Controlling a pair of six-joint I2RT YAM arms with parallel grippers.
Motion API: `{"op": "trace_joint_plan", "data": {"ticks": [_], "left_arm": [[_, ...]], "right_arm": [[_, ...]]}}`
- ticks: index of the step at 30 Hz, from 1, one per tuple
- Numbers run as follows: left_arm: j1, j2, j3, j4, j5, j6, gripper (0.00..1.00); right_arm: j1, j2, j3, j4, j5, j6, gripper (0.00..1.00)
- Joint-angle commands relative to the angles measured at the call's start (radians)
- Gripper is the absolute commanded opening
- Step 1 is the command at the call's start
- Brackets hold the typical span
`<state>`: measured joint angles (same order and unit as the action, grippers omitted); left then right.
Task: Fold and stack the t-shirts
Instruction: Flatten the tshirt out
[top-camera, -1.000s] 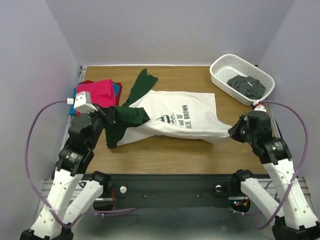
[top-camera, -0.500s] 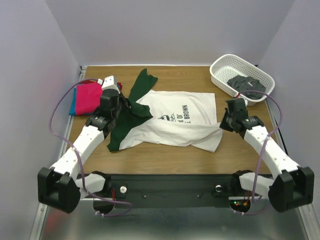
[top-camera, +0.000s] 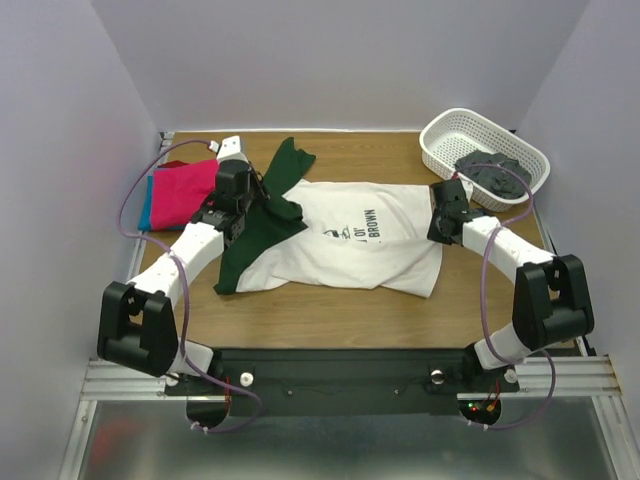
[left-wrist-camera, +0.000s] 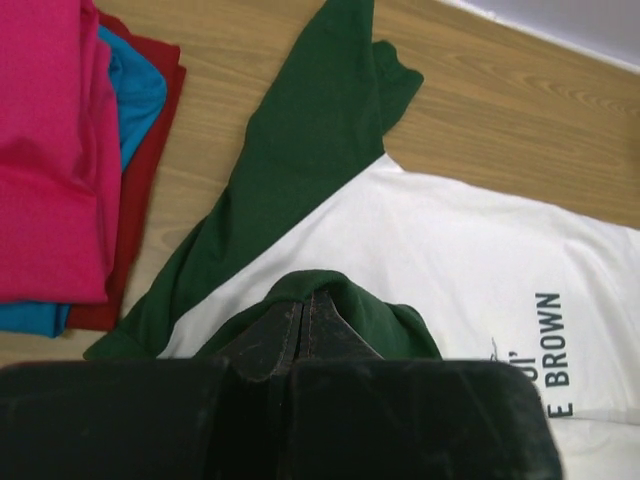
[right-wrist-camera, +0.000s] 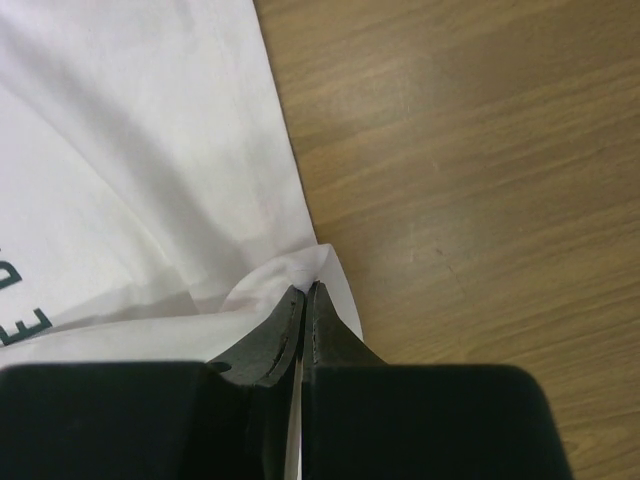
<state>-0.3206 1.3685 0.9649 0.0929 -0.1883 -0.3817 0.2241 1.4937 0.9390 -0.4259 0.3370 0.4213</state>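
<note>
Black lettering (left-wrist-camera: 555, 340) reading "BROWN" runs sideways across the white t-shirt (top-camera: 350, 245), beside a small cartoon print. The other words are cut by a fold and I cannot read them whole. The shirt is partly lifted by both grippers in the middle of the tabletop (top-camera: 330, 305). It is soft cloth with dark green sleeves, and the far sleeve (top-camera: 286, 163) stretches toward the far edge. The left gripper (left-wrist-camera: 305, 300) is pinched tight on the near sleeve (top-camera: 250, 235) at the shirt's left side, green cloth bunched over its tips. The right gripper (right-wrist-camera: 305, 290) is closed on a thin fold of white cloth at the shirt's right edge. By the left edge sits a folded stack, a magenta shirt (top-camera: 185, 190) on top, with a blue shirt (left-wrist-camera: 135, 90) and a red shirt (left-wrist-camera: 155, 130) beneath. A white lattice basket (top-camera: 445, 130) in the far right corner holds dark grey cloth (top-camera: 495, 172).
</note>
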Motion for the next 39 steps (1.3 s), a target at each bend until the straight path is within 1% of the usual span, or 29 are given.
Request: {"op": "trace_joint_plan", "data": {"ticks": [1, 6, 8, 10, 11, 16, 17, 18, 19, 20, 21, 23, 24, 25, 27, 31, 33, 35, 39], "left_arm": [[0.017, 0.024, 0.092, 0.099, -0.025, 0.027, 0.0], [0.028, 0.11, 0.156, 0.091, -0.023, 0.043, 0.0], [0.032, 0.113, 0.158, 0.083, -0.023, 0.03, 0.0], [0.035, 0.08, 0.126, 0.1, -0.011, 0.026, 0.0], [0.035, 0.061, 0.114, 0.11, -0.005, 0.024, 0.0], [0.035, -0.112, 0.04, 0.096, 0.038, -0.02, 0.0], [0.035, -0.171, 0.008, 0.085, 0.046, -0.045, 0.0], [0.035, -0.201, -0.008, 0.07, 0.065, -0.055, 0.0], [0.035, -0.233, -0.023, 0.07, 0.069, -0.063, 0.0], [0.037, -0.3, -0.052, 0.045, 0.072, -0.072, 0.0], [0.035, -0.333, -0.064, 0.028, 0.067, -0.085, 0.0], [0.035, -0.402, -0.083, -0.031, 0.058, -0.089, 0.0], [0.035, -0.47, -0.097, -0.073, 0.044, -0.088, 0.0], [0.035, -0.503, -0.101, -0.073, 0.04, -0.083, 0.0], [0.035, -0.578, -0.089, -0.154, 0.029, -0.071, 0.0], [0.035, -0.644, -0.04, -0.295, -0.002, -0.028, 0.0], [0.035, -0.677, -0.014, -0.321, -0.014, -0.006, 0.0], [0.035, -0.707, -0.002, -0.343, -0.034, 0.007, 0.0], [0.035, -0.733, 0.061, -0.378, -0.077, 0.017, 0.0]], "right_arm": [[0.007, 0.037, 0.076, 0.073, 0.069, -0.027, 0.01], [0.006, 0.069, 0.093, 0.075, 0.076, -0.027, 0.0], [0.007, 0.051, 0.087, 0.075, 0.073, -0.024, 0.0], [0.006, 0.022, 0.073, 0.075, 0.06, -0.023, 0.0], [0.007, -0.022, 0.067, 0.075, 0.053, -0.024, 0.0], [0.008, -0.206, 0.011, 0.075, -0.055, -0.047, 0.01], [0.008, -0.264, 0.004, 0.072, -0.105, -0.05, 0.02], [0.008, -0.298, -0.011, 0.065, -0.136, -0.049, 0.04], [0.008, -0.326, -0.017, 0.058, -0.169, -0.049, 0.04], [0.008, -0.378, -0.022, 0.041, -0.243, -0.043, 0.07], [0.008, -0.4, -0.028, 0.03, -0.281, -0.041, 0.08], [0.008, -0.441, -0.039, -0.009, -0.331, -0.033, 0.08], [0.008, -0.47, -0.031, -0.051, -0.383, -0.032, 0.08], [0.008, -0.486, -0.023, -0.051, -0.395, -0.035, 0.08], [0.008, -0.513, -0.003, -0.125, -0.398, -0.049, 0.08], [0.006, -0.593, 0.067, -0.223, -0.362, -0.061, 0.06], [0.008, -0.628, 0.115, -0.247, -0.343, -0.067, 0.05], [0.008, -0.661, 0.153, -0.274, -0.274, -0.075, 0.01], [0.008, -0.697, 0.184, -0.284, -0.227, -0.078, 0.0]]}}
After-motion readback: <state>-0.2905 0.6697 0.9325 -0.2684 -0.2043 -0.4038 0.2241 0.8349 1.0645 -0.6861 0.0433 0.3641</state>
